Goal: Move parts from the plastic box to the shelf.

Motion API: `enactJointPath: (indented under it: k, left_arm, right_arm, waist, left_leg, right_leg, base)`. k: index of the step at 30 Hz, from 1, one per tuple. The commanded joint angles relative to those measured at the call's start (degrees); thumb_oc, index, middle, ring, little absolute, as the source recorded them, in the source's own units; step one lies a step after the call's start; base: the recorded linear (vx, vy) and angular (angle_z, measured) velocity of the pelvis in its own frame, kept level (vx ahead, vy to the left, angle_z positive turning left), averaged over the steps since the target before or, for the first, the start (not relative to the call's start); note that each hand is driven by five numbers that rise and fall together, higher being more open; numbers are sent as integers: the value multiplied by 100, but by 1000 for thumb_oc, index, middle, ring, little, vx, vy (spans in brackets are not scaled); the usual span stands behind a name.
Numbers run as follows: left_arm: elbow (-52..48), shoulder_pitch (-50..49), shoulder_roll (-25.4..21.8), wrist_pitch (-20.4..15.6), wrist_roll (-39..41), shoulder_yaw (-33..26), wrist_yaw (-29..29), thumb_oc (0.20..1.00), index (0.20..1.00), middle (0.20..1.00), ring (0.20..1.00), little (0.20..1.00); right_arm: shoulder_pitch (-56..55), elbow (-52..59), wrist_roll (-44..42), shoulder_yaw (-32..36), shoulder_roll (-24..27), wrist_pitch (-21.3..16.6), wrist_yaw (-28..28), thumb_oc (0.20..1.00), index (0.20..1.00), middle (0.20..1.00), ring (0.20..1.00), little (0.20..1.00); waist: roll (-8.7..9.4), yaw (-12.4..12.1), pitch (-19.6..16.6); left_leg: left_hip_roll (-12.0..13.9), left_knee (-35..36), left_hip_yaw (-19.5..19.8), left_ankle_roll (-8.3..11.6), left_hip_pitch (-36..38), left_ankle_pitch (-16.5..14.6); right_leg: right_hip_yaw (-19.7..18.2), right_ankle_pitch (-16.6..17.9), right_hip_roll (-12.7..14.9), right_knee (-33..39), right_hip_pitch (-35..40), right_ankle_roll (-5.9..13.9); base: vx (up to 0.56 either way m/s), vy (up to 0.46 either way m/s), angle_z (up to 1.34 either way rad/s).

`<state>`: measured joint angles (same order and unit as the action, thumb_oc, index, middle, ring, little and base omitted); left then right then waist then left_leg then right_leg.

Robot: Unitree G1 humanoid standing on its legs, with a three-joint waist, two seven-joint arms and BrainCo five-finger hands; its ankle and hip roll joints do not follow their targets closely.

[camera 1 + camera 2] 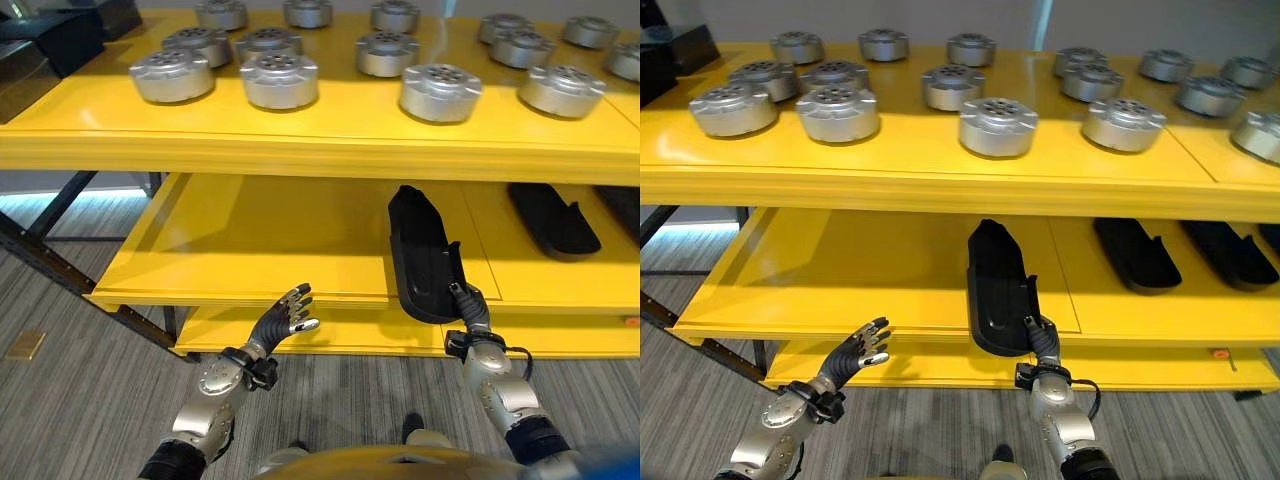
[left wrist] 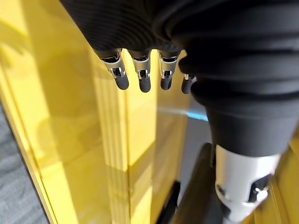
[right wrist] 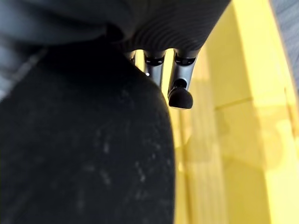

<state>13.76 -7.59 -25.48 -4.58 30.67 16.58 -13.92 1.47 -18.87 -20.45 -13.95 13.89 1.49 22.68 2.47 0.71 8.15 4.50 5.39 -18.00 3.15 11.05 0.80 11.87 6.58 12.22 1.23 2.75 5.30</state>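
Right hand [image 1: 1043, 340] fingers curled on near end of black part [image 1: 998, 290], above lower yellow shelf [image 1: 830, 280]. Left hand [image 1: 285, 317] relaxed, released, holding nothing.

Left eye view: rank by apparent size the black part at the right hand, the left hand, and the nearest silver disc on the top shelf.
1. Black part, clearly largest.
2. Silver disc.
3. Left hand, close to the disc; it is nearer the camera, so this order is unsure.

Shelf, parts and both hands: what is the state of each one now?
Black part: held above the middle shelf, near end past its front edge, right hand on it.
Round metal parts: resting flat on the top shelf.
Left hand: open, holding nothing.
Right hand: fingers curled on the part.
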Motion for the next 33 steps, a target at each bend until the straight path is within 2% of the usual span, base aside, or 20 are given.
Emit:
enactJointPath:
  k: [1,10,12,17,26,33]
  left_arm:
    - [-499,113,182,-120,-9,-185,-254,1000,1000,1000,1000,1000]
    - [-819,104,36,232,75,-205,-293,1000,1000,1000,1000,1000]
    - [-843,423,-114,353,212,-88,-300,1000,1000,1000,1000,1000]
    - [-880,837,-215,375,389,24,-200,1000,1000,1000,1000,1000]
    - [-974,1229,-327,395,519,286,-3,1000,1000,1000,1000,1000]
    - [-876,1460,-387,241,660,542,187,1000,1000,1000,1000,1000]
  right_arm:
    - [566,548,-81,306,333,-382,103,200,200,200,200,200]
    - [1150,279,91,709,803,-141,250,200,200,200,200,200]
    - [1946,-102,157,976,1195,100,509,200,200,200,200,200]
    - [2868,-662,278,1086,1574,380,595,200,200,200,200,200]
    - [3745,-1666,432,836,1993,297,546,200,200,200,200,200]
    - [4450,-2762,224,548,2181,337,780,200,200,200,200,200]
  waist:
    - [-267,-28,234]
    - [-213,-290,332]
    - [-269,-440,555]
    - [-318,-584,951]
    - [-412,-741,1421]
    - [-547,-851,1768]
  left_leg:
    - [521,-229,117,6,-205,213]
    - [502,-317,226,19,-407,188]
    - [521,-500,313,51,-808,177]
    - [537,-905,418,81,-1294,120]
    - [553,-1183,504,99,-1712,132]
    - [563,-1377,556,121,-1974,135]
  right_leg:
    - [89,-539,-79,-430,356,232]
    - [137,-610,-128,-454,273,208]
    - [129,-635,-95,-648,-124,230]
    - [106,-671,-58,-871,-484,203]
    - [133,-666,-21,-1052,-795,224]
    - [168,-733,30,-1343,-1074,192]
  base:
    - [93,-54,11]
    - [49,-29,2]
    - [-144,36,6]
    - [-153,1,7]
    - [-87,-15,3]
    - [-83,3,7]
